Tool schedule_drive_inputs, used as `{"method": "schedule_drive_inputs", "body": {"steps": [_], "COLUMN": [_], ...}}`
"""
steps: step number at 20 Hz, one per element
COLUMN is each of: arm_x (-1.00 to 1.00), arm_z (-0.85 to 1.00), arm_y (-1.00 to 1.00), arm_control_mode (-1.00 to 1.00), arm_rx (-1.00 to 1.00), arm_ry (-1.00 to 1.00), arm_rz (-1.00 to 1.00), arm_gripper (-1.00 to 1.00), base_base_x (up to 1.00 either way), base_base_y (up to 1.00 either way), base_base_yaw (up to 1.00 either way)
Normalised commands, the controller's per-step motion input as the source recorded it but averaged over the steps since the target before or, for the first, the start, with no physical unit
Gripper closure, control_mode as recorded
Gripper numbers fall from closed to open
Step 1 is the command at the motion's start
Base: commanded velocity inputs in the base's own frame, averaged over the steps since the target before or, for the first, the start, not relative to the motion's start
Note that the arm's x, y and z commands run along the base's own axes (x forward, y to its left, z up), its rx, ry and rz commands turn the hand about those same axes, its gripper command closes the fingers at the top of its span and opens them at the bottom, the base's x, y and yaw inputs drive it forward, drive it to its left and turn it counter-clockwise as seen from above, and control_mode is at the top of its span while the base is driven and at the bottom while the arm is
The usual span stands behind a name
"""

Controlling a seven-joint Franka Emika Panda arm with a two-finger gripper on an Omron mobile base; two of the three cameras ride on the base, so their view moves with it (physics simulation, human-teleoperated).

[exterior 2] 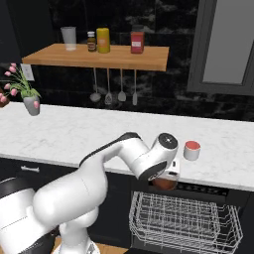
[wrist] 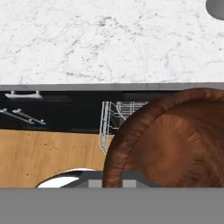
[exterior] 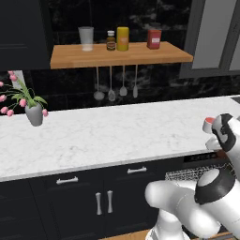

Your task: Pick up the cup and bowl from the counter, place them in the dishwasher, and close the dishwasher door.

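Note:
My gripper (exterior 2: 166, 177) hangs just past the front edge of the white marble counter (exterior 2: 74, 134), shut on a brown wooden bowl (exterior 2: 164, 184). Close up in the hand view, the bowl (wrist: 175, 144) shows just beyond the fingertips. Below it the dishwasher's grey wire rack (exterior 2: 183, 218) is pulled out, and it also appears beside the arm (exterior: 187, 174) and past the bowl's rim (wrist: 114, 118). The small cup (exterior 2: 192, 150), white-grey with a salmon-red inside, stands on the counter just right of the hand; the wrist partly hides the cup (exterior: 208, 123). The dishwasher door is folded down open beneath the rack, partly in view.
A grey vase of pink flowers (exterior: 35, 114) stands at the counter's far left. The wooden shelf (exterior: 122, 54) above carries a frosted tumbler (exterior: 86, 37), bottles and a red box, with utensils hanging under it. Dark cabinets with silver handles (exterior: 103, 201) flank the dishwasher.

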Motion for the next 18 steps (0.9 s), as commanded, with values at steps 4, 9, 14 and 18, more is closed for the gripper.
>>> {"method": "schedule_drive_inputs", "body": {"steps": [4,9,14,18], "arm_x": [-0.19,-0.07,-0.06,0.00], "arm_z": [-0.37,-0.31,-0.05,-0.01], "arm_y": [0.00,-0.33,-0.74,-0.36], "arm_control_mode": [-1.00,-1.00,-1.00,-1.00], "arm_rx": [0.00,0.05,0.21,0.15], "arm_ry": [0.05,0.05,0.02,0.00], "arm_rz": [0.00,0.00,-0.02,0.00], "arm_gripper": [1.00,1.00,1.00,1.00], "base_base_x": [0.00,0.00,0.00,0.00], "base_base_y": [0.00,0.00,0.00,0.00], "base_base_yaw": [0.00,0.00,0.00,0.00]}}
